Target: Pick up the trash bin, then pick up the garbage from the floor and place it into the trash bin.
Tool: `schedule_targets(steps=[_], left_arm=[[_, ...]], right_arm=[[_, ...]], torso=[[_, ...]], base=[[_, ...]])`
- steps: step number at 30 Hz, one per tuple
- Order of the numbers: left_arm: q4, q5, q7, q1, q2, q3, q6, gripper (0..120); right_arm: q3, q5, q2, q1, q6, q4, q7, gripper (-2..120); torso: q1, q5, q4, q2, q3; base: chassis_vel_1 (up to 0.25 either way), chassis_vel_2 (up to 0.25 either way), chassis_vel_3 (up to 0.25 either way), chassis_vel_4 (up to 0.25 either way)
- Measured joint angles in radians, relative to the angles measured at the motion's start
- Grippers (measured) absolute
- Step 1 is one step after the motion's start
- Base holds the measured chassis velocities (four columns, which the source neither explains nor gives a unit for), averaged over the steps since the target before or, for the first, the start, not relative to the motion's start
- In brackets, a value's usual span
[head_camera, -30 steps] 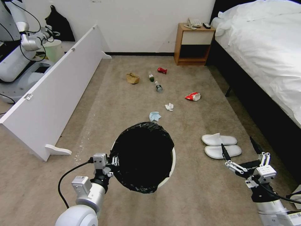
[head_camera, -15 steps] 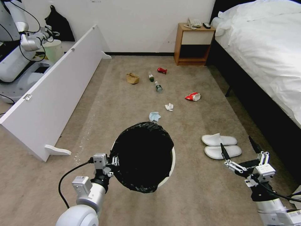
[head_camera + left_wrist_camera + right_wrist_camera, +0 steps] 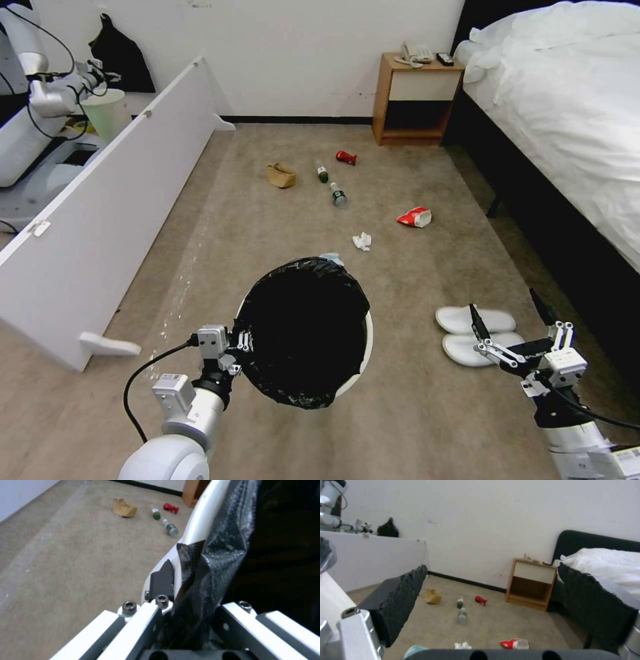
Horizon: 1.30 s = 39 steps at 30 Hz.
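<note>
my left gripper was clamped on the trash bin at its near-left rim, one pad outside the white wall and the black liner bunched between the jaws. the bin hung in front of me, mouth up, above the carpet. i judged it light and fairly stiff, but the bag film looked slick and crinkly, so the rim bite could slip or let the bin swing if i tipped it; holding through plastic wall and liner together seemed the safer hold.

beyond it the garbage lay scattered on the carpet. toward the back left, the tan paper bag, soft and crushable, best taken by its open edge. beside it two clear bottles, light, round, likely to roll; i'd take each across the body. the crushed red wrapper lay just past them. a blue mask peeked out behind the bin's far rim, limp. the crumpled tissue and the red-white snack packet would weigh nothing and need a low pinch.

the two white slippers lay side by side, just beyond my right gripper, which hovered with its fingers spread wide and nothing in them. soft, floppy; the toe band seemed the spot.
</note>
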Motion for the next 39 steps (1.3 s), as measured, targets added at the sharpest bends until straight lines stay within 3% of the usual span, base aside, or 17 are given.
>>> schedule_targets(steps=[10,39], left_arm=[[0.0,0.0,0.0,0.0,-0.001,-0.001,0.0,2],[-0.001,0.015,0.011,0.01,-0.008,-0.001,-0.003,2]], right_arm=[[-0.001,0.01,0.001,0.001,0.03,-0.007,-0.007,100],[0.003,0.055,-0.041,0.012,0.009,-0.023,-0.01,100]], torso=[[0.0,0.0001,-0.0001,0.0,0.0],[0.0,-0.0001,0.0,0.0,0.0]], base=[[-0.185,0.172,0.175,-0.173],[-0.002,0.001,0.002,-0.002]])
